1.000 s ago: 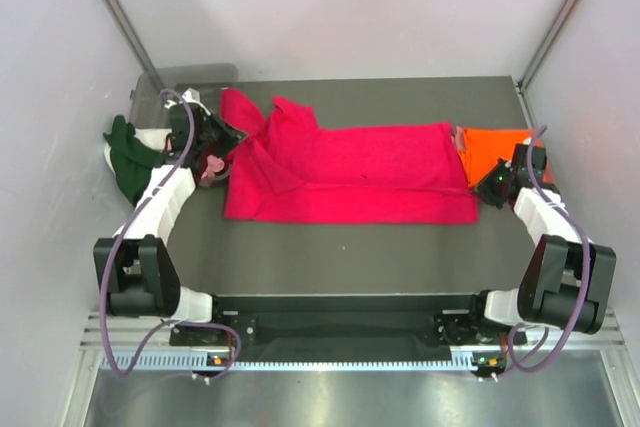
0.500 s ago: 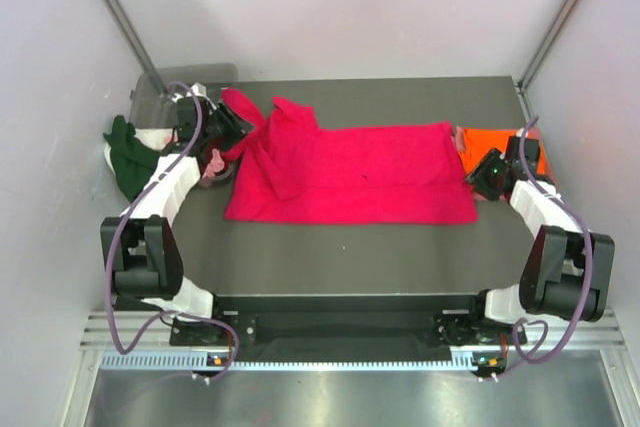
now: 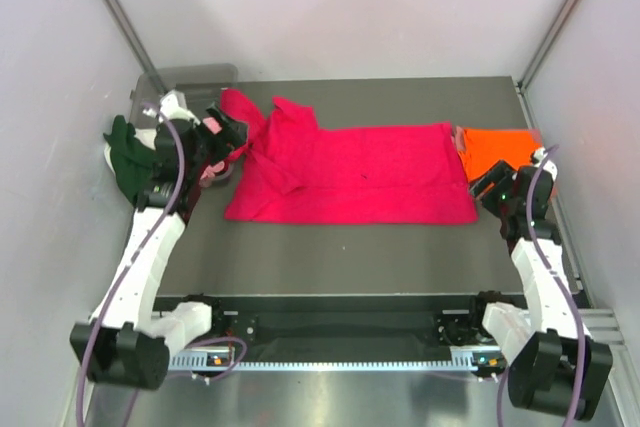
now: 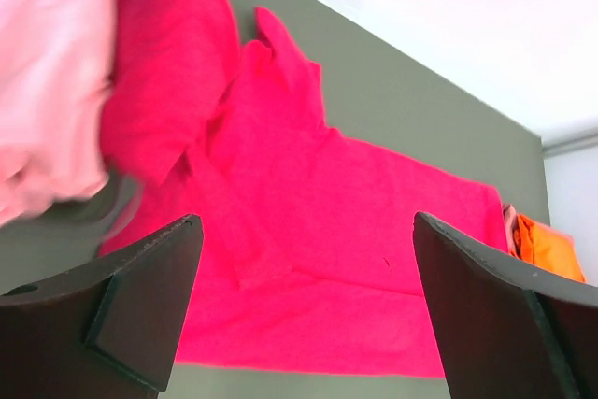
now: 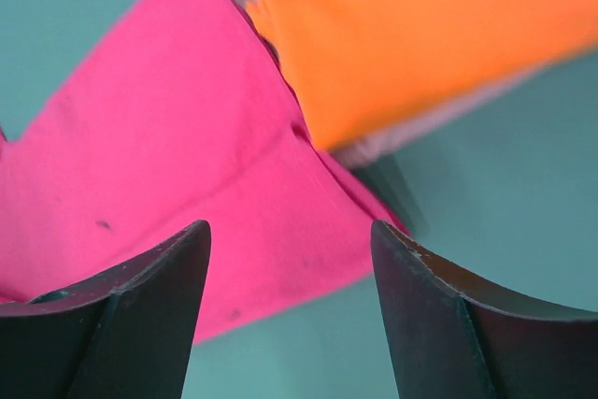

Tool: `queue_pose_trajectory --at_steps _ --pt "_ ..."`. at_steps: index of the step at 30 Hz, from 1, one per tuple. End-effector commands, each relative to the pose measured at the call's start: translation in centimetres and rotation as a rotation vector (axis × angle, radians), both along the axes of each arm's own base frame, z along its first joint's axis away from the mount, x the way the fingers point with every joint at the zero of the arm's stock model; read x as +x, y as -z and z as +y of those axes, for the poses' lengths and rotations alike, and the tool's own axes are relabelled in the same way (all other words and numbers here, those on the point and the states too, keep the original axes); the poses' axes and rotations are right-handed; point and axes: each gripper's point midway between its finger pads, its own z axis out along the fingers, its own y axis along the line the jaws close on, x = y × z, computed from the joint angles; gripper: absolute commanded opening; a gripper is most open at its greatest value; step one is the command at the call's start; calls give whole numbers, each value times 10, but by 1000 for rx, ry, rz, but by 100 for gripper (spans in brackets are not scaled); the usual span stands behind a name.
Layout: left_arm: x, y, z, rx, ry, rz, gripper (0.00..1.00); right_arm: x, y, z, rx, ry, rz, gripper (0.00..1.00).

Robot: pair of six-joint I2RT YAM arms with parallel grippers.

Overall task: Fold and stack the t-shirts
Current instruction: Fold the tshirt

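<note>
Crimson t-shirt (image 3: 360,172) flat across the table (image 3: 340,257).
The left gripper (image 3: 224,135) at its left end and the right gripper (image 3: 488,188) at its right end, near the orange t-shirt (image 3: 497,147), stand spread, grasping nothing.

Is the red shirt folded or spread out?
Partly folded: the red shirt lies stretched flat along the table, one flap near its left end turned over onto it.

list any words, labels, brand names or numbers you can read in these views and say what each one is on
No text can be read in any view.
The crimson shirt, orange shirt, dark green shirt and pale pink shirt show no print or tag.
The pale strip on the near rail carries fine marks, too small to read.
</note>
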Motion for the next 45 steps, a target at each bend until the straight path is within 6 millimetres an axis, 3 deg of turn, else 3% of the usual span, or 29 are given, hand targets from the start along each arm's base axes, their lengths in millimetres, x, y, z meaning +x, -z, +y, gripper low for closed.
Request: queue_pose_trajectory --at_steps 1,5,11,21,29,33,34,37,45 --pt "-33 34 21 20 -119 96 98 -13 12 5 31 20 -14 68" --pt "-61 56 35 -4 -213 186 96 -26 35 9 74 48 6 66" --pt "-85 84 23 -47 -159 295 98 -35 67 12 119 73 104 60" --pt "-96 129 25 -3 -169 502 98 -21 90 10 210 164 133 50" --pt "-106 134 20 -64 -171 456 98 -14 108 1 240 255 149 44" --pt "-114 146 16 -110 -178 467 96 -5 114 -1 241 266 144 40" --pt "-115 148 14 -129 -177 462 95 -4 115 -2 237 265 148 27" --pt "-117 161 8 -177 -164 467 93 -4 114 -4 219 262 164 0" --pt "-117 201 -11 -293 -138 468 88 -25 98 -21 132 290 163 0"
